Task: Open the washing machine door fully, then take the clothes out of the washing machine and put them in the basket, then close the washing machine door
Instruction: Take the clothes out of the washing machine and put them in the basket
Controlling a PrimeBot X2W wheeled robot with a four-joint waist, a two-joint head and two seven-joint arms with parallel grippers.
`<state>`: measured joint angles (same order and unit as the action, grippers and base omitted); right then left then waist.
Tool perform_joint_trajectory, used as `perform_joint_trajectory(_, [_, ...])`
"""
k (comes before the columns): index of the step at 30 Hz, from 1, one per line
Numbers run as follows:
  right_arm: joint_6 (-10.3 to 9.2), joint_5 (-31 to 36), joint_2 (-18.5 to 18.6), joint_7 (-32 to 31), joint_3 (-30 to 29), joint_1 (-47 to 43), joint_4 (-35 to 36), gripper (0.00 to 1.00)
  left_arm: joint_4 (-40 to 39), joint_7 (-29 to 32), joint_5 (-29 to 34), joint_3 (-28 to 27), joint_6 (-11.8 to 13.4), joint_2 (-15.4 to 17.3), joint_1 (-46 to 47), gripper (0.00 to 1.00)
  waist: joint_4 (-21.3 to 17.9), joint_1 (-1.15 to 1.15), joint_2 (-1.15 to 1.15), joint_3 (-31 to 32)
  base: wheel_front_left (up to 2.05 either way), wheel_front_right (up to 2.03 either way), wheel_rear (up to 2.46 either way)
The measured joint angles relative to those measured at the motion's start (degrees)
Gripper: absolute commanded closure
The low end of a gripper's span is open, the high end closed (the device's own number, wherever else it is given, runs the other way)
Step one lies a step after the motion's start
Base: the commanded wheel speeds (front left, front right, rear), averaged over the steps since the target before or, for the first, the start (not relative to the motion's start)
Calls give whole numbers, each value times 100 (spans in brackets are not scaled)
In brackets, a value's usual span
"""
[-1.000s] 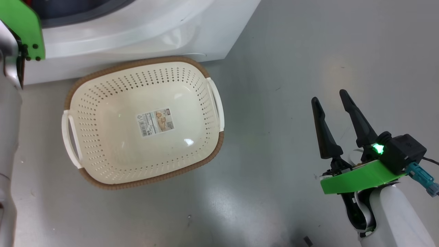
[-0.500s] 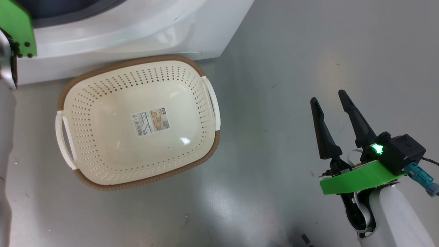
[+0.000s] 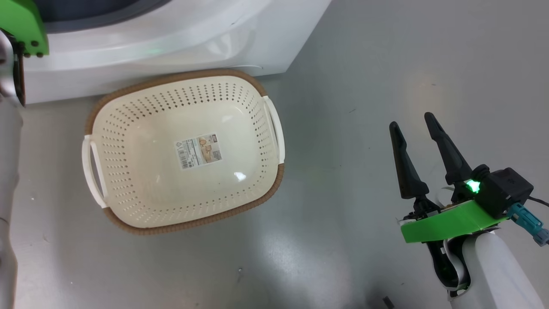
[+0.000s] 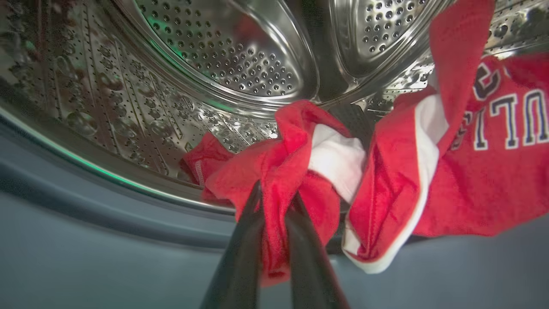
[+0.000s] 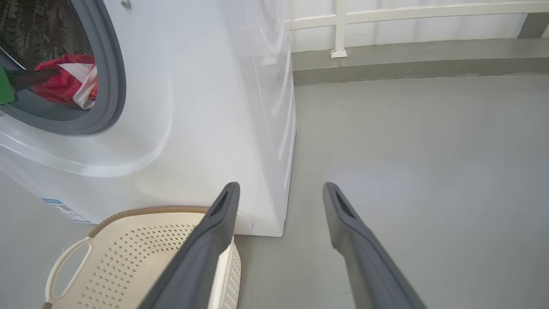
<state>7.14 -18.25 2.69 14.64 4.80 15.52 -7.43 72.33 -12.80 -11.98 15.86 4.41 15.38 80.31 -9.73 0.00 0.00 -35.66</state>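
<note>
My left gripper (image 4: 276,194) reaches into the washing machine's steel drum (image 4: 223,60) and is shut on a bunched red garment with white trim (image 4: 283,159). A second piece of the clothes (image 4: 493,163), red with white lettering, hangs to its right over the grey gasket (image 4: 85,214). The right wrist view shows the clothes (image 5: 60,81) in the open mouth of the white washing machine (image 5: 193,107). The cream basket (image 3: 171,80) stands on the floor before the washing machine (image 3: 171,43), with nothing in it. My right gripper (image 3: 411,121) hovers open to the basket's right. The washing machine door is out of view.
Bare grey floor (image 3: 364,64) spreads right of the machine and basket. A white railing on a low kerb (image 5: 386,25) runs behind. My left forearm (image 3: 8,171) and its green wrist plate (image 3: 19,25) stand along the left edge.
The whole head picture has shifted a little left and then back right, so the camera moved. The basket and my open right gripper keep their places.
</note>
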Motion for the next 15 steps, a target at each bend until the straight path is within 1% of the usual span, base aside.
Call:
perform_joint_trajectory(3, [0,0,-1,0,-1,3,-5,0,-167,-105,-63,-48,-88,3,-44,100,43,0,0,19,0,0,0])
perform_joint_trajectory(7, [0,0,0,0,-5,5,-33,0,-536,-149,-197,-142,-96,8,-220,100,93,0,0,69,0,0,0])
perform_joint_trajectory(13, [0,2,0,0,-36,14,-54,0,-1648,-151,-275,-349,-141,37,-799,100,180,0,0,160,0,0,0])
perform_joint_trajectory(15, [0,12,0,0,-36,17,-78,0,-2142,-151,-275,-457,-138,26,-1252,100,225,0,0,267,0,0,0])
